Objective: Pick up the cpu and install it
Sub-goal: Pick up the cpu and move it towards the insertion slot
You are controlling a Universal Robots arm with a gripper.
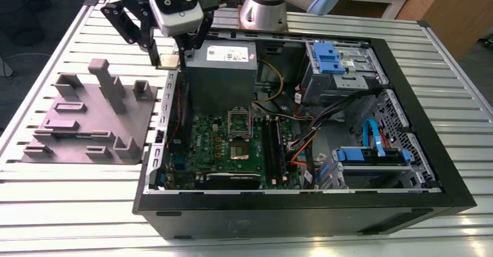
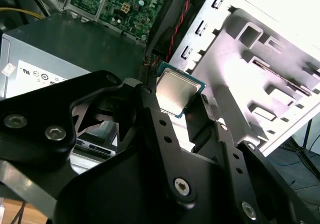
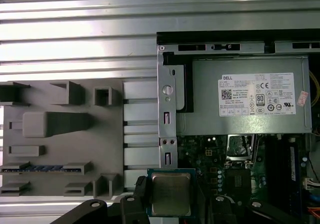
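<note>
Small flat square cpu (image 3: 171,194) with silvery-grey metal top, clamped by its edges in the black gripper (image 2: 176,98), held in the air over the wall of the open black computer case (image 1: 308,211), far and at the exterior view's left. Metal-framed socket (image 1: 239,124) on green motherboard (image 1: 208,147) well apart: nearer, lower, toward the exterior view's right.

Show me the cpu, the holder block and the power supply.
cpu (image 3: 171,194): first wrist view, metal top.
holder block (image 3: 100,139): first wrist view, flat base.
power supply (image 3: 200,109): first wrist view, grey casing.
</note>
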